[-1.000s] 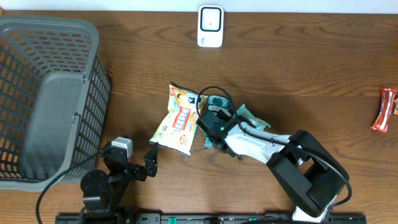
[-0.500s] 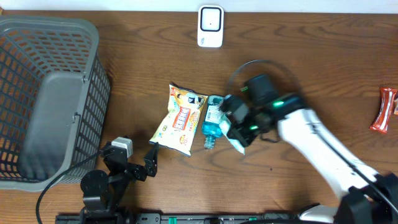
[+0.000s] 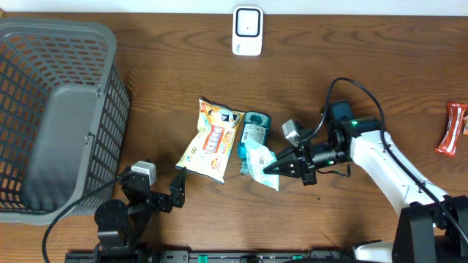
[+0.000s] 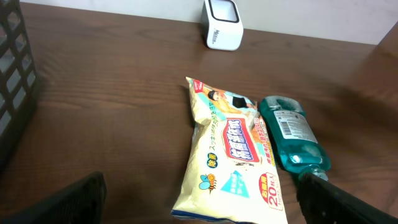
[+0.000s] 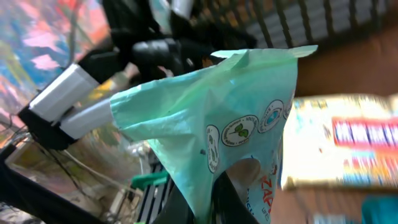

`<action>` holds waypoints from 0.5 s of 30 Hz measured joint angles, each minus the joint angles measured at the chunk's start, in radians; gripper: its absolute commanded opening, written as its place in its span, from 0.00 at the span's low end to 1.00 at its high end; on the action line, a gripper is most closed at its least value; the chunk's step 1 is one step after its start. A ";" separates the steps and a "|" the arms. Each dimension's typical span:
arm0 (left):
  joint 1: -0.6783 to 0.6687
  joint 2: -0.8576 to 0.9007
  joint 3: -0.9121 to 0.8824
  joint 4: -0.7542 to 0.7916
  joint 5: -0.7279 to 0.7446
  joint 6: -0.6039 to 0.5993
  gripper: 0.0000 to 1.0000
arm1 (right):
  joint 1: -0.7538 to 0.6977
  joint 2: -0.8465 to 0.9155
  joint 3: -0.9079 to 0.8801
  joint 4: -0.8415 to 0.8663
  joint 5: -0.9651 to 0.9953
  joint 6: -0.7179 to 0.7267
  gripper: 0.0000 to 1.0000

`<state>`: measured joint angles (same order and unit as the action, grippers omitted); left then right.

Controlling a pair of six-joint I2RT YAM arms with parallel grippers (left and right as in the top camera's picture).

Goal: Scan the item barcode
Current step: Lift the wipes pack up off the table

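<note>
- The grey basket (image 3: 110,95) is filling the far left, and its wall is closing that side to any sweep.
- The left gripper (image 3: 175,191) is waiting at the near edge with its jaws spread wide, grasping nothing.
- The yellow wipes pack (image 3: 212,140) is lying flat mid-table, with the blue bottle (image 3: 254,130) just beside it on the right.
- The white scanner (image 3: 248,31) is standing at the far edge, beyond both.
- The mint pouch (image 3: 257,157) is being pinched by the clenched right gripper (image 3: 272,167), overlapping the bottle's near end. No barcode is showing on the pouch. The step probably calls for lifting the pouch clear, carrying it over the bottle, and turning the printed code flat toward the scanner's window without creasing the film.
- Bare wood is lying open right of the scanner, giving the arm room. The red snack bar (image 3: 453,128) is sitting well apart at the right edge.
</note>
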<state>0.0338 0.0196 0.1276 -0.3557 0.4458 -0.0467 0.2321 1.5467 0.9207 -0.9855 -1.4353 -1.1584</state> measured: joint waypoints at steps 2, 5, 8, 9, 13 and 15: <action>0.000 0.000 0.000 0.000 0.000 0.000 0.98 | 0.016 0.000 0.000 0.008 -0.025 -0.022 0.01; 0.000 0.000 0.000 0.000 0.000 0.000 0.98 | 0.031 0.000 0.000 0.021 -0.050 -0.044 0.01; 0.000 0.000 0.000 0.000 0.000 0.000 0.98 | 0.032 0.000 0.000 0.023 -0.062 -0.056 0.01; 0.000 0.000 0.000 0.000 0.000 0.000 0.98 | 0.032 0.000 0.000 0.029 -0.063 -0.059 0.01; 0.000 0.000 0.000 0.000 0.000 0.000 0.98 | 0.032 0.000 0.000 0.063 -0.043 -0.061 0.01; 0.000 0.000 0.000 0.000 0.000 0.000 0.98 | 0.032 0.000 0.000 0.116 -0.011 -0.032 0.01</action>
<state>0.0338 0.0196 0.1276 -0.3557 0.4458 -0.0467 0.2646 1.5467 0.9207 -0.8696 -1.4460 -1.1908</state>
